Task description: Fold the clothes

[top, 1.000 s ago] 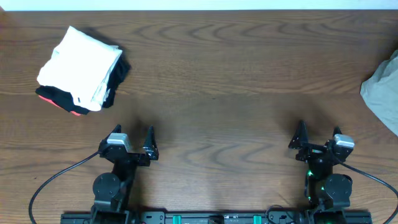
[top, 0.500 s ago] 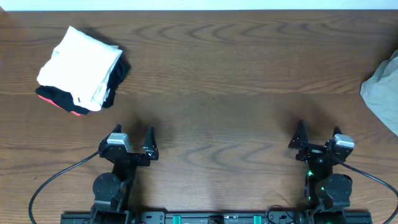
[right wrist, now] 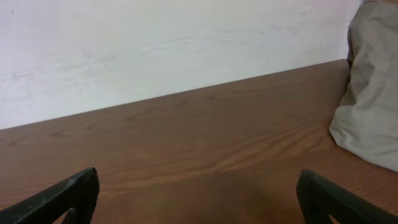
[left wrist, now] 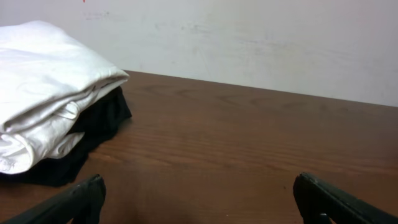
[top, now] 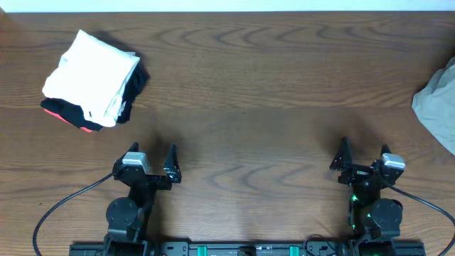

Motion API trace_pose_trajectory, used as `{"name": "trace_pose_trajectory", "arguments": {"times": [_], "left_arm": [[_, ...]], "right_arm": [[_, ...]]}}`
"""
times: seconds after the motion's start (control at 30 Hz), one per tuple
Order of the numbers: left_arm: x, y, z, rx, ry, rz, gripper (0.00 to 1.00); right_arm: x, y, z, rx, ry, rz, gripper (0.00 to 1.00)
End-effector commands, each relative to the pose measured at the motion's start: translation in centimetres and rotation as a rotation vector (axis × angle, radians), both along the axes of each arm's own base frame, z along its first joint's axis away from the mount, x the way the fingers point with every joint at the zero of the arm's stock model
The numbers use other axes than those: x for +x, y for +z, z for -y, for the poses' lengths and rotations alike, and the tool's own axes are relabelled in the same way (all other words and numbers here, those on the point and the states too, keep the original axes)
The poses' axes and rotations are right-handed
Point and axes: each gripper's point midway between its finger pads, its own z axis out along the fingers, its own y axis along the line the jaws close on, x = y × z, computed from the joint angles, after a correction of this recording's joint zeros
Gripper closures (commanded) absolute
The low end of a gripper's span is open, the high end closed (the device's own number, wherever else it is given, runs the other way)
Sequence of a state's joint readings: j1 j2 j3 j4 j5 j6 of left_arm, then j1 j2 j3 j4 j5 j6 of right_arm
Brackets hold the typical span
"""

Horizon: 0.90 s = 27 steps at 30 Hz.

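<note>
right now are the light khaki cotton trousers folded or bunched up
Bunched up: the light khaki trousers sit as a rumpled heap at the wooden table's right edge, partly out of view.

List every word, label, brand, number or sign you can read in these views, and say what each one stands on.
None can be read.
The trousers, the white folded garment, the black garment under it and the table show no lettering.
Faint smudges on the wall spell nothing legible.
</note>
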<state>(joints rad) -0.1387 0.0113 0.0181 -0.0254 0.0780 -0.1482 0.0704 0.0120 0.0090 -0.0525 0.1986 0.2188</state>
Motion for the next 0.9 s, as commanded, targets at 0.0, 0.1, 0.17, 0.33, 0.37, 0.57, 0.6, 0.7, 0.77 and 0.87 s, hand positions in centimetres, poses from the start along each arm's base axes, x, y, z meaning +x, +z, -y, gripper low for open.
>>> {"name": "trace_pose_trajectory", "arguments": {"times": [0.0, 0.1, 0.17, 0.33, 0.37, 0.57, 0.6, 0.7, 0.77, 0.87], "left_arm": [[-0.15, -1.49, 0.31, 0.025, -0.020, -0.043, 0.02], [-0.15, -1.49, 0.31, 0.025, -0.020, -0.043, 0.02], [-0.15, -1.49, 0.31, 0.025, -0.020, -0.043, 0.02], [-0.15, -1.49, 0.31, 0.025, -0.020, -0.043, 0.02], [-0.15, -1.49, 0.31, 0.025, -0.020, -0.043, 0.02], [-0.15, -1.49, 0.31, 0.025, -0.020, -0.043, 0.02], [-0.15, -1.49, 0.31, 0.025, -0.020, -0.043, 0.02], [-0.15, -1.49, 0.31, 0.025, -0.020, -0.043, 0.02], [-0.15, -1.49, 0.31, 0.025, -0.020, -0.043, 0.02], [-0.15, -1.49, 0.31, 0.025, -0.020, -0.043, 0.02]], "right_arm": [[-0.04, -0.11, 0.32, -0.014, -0.012, -0.003, 0.01], [-0.04, -0.11, 0.32, -0.014, -0.012, -0.003, 0.01], [-0.04, -0.11, 0.32, -0.014, -0.012, -0.003, 0.01], [-0.04, -0.11, 0.32, -0.014, -0.012, -0.003, 0.01], [-0.04, -0.10, 0.32, -0.014, -0.012, -0.002, 0.01], [-0.04, -0.11, 0.32, -0.014, -0.012, -0.003, 0.01], [-0.04, -0.11, 0.32, -0.014, -0.012, -0.003, 0.01], [-0.04, -0.11, 0.32, -0.014, -0.012, -0.003, 0.01], [-0.04, -0.11, 0.32, -0.014, -0.012, -0.003, 0.01], [-0.12, 0.05, 0.91, -0.016, -0.047, 0.004, 0.01]]}}
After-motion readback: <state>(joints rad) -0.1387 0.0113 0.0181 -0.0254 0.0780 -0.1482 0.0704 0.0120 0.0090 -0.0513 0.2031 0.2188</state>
